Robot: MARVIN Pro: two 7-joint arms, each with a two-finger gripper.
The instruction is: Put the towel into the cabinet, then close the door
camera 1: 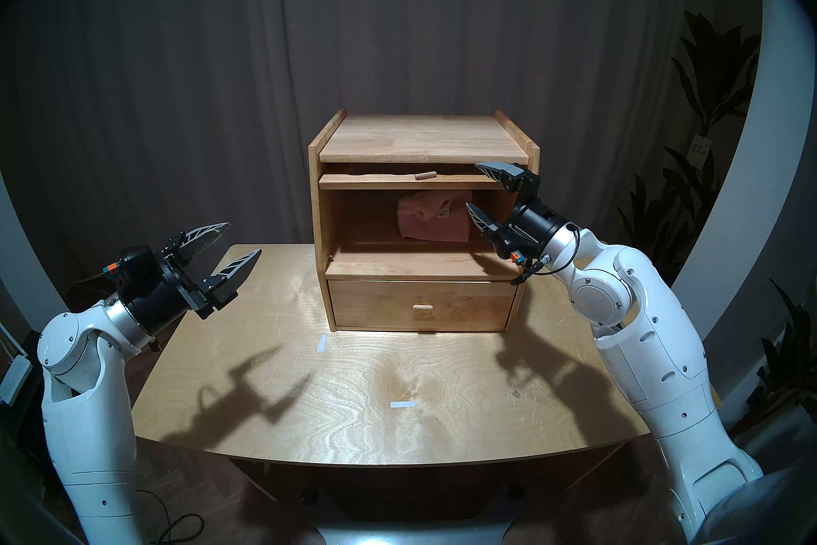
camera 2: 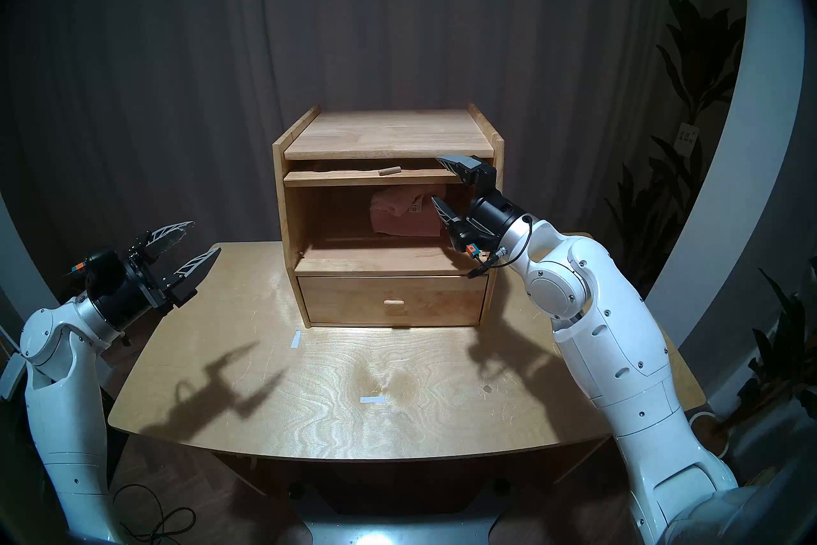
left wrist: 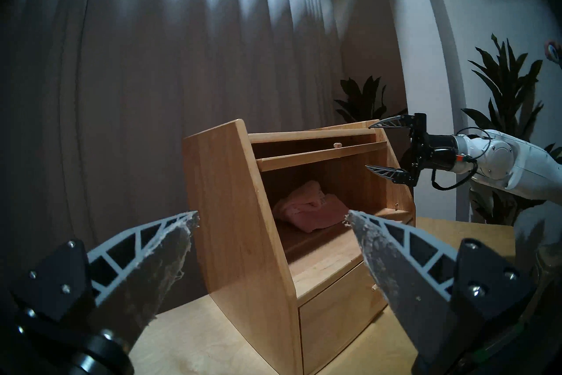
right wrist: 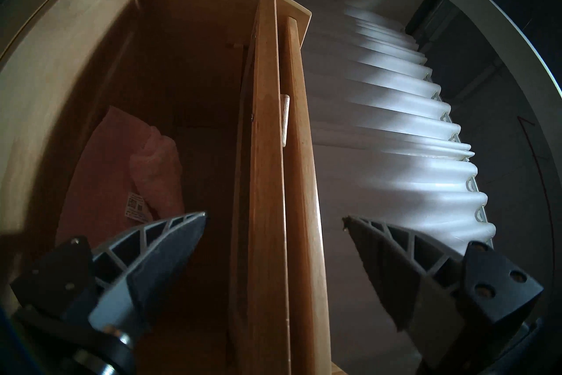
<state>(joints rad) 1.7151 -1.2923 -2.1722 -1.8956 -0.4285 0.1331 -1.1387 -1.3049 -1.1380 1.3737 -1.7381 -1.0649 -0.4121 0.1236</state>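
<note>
Head stereo left shows the door (camera 1: 409, 180) lifted flat under the cabinet (camera 1: 424, 221) top, so only its front edge and the small peg handle (camera 1: 425, 175) can be seen; its window is hidden from every view. The towel (camera 1: 433, 221) lies crumpled deep in the large compartment, toward the back wall, in shadow, its right end cut off by the lower finger of the right gripper (camera 1: 473, 186).

At the far left, the left gripper (camera 1: 241, 241) hangs over the table's (camera 1: 362, 398) left edge, well apart from the cabinet, jaws spread wide and holding nothing. Its wrist camera looks past the cabinet's left side panel, which blocks the left part of the compartment. Two white tape strips (camera 1: 321, 343) lie on the bare tabletop in front of the closed drawer (camera 1: 422, 305), and the arms' shadows fall across that open stretch.

On the right, the right gripper is wide open and empty at the cabinet's front right corner, one finger up near the raised door's right end, the other reaching into the compartment mouth; whether the upper finger touches the wood cannot be told. In the right wrist view the door edge (right wrist: 267, 182) and the cabinet's top board run between the two fingers, with the towel (right wrist: 121, 167) beyond the left one. Dark plants (camera 1: 707, 132) stand past the table's right side, to the right of a grey curtain (camera 1: 353, 22).
</note>
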